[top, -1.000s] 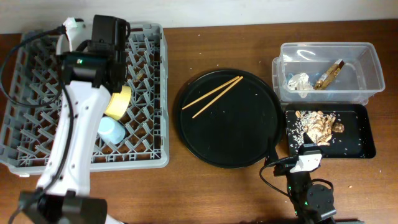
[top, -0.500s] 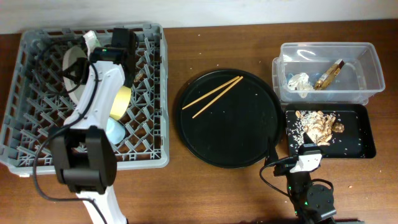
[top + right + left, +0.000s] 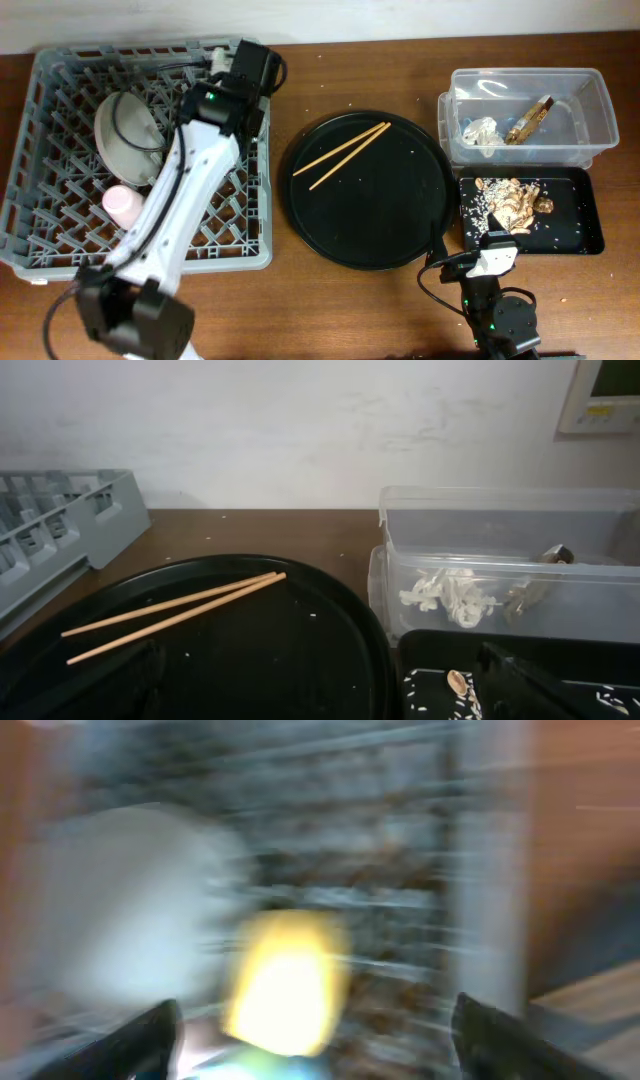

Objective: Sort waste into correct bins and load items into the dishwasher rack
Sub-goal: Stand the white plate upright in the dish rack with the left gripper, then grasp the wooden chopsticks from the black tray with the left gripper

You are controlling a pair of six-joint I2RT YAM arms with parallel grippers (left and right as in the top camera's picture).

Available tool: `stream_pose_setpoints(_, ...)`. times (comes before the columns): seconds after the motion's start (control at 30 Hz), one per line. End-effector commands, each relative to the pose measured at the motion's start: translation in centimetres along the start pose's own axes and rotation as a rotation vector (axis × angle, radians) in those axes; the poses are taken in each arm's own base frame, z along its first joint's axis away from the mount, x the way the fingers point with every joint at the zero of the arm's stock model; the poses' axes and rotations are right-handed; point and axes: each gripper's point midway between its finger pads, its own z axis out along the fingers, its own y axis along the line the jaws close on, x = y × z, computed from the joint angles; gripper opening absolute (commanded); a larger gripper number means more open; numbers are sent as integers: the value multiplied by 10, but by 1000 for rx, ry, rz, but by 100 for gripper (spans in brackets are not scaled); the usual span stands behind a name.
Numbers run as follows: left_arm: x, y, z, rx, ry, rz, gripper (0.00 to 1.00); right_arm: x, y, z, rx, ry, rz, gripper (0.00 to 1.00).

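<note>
Brown bench (image 3: 330,310): 2 chopsticks (image 3: 340,155) lie on round black tray (image 3: 390,220), ahead of right fingers (image 3: 545,682), spread wide, empty. Left fingers (image 3: 150,1038) also wide over rack (image 3: 225,258), blurred yellow bowl (image 3: 285,985) beyond them. Wall panel (image 3: 605,395) text unreadable.

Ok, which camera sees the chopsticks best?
The overhead view: both chopsticks lie whole on the round black tray. The right wrist view shows them too, but low and slanted. The left wrist view is blurred, with the chopsticks only partly in view.

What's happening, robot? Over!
Left gripper open, over rack. Right gripper open, low by round tray. Chopsticks on tray, not loaded. Nothing blocking them.
</note>
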Motion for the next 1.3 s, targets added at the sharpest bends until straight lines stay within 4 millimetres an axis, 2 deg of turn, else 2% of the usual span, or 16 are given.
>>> stream_pose_setpoints(0.0,19,-124,-25,565,67,133,73,3,-1,0,5,2,7,98)
stream_pose_setpoints(0.1,30,-159,-2,571,51,281,71,3,-1,0,5,1,7,98)
stream_pose_setpoints(0.2,55,-211,39,595,46,540,70,3,-1,0,5,2,7,99)
stream_pose_setpoints(0.33,69,-236,86,553,57,583,70,3,-1,0,5,2,7,99)
stream_pose_setpoints(0.47,96,-257,114,607,122,595,63,3,-1,0,5,2,7,98)
stream_pose_setpoints(0.57,112,-267,124,647,166,601,51,3,-1,0,5,2,7,99)
stream_pose_setpoints(0.6,117,-267,128,646,179,603,43,3,-1,0,5,2,7,98)
stream_pose_setpoints(0.73,124,-265,125,648,217,613,0,3,-1,0,5,2,7,98)
stream_pose_setpoints(0.87,118,-254,105,641,276,607,0,3,-1,0,5,1,7,98)
stream_pose_setpoints(0.93,101,-249,82,660,279,599,0,3,-1,0,5,2,7,98)
stream_pose_setpoints(1.03,64,-224,38,652,266,519,0,3,-1,0,5,2,7,98)
stream_pose_setpoints(1.1,38,-186,12,586,275,379,0,3,-1,0,5,2,7,98)
stream_pose_setpoints(1.13,30,-164,9,520,285,301,0,3,-1,0,5,2,7,98)
stream_pose_setpoints(1.17,24,-143,9,447,291,232,0,3,-1,0,5,2,7,98)
stream_pose_setpoints(1.2,17,-108,15,327,291,139,0,3,-1,0,5,2,7,98)
stream_pose_setpoints(1.27,10,-68,29,209,295,37,0,3,-1,0,5,2,7,98)
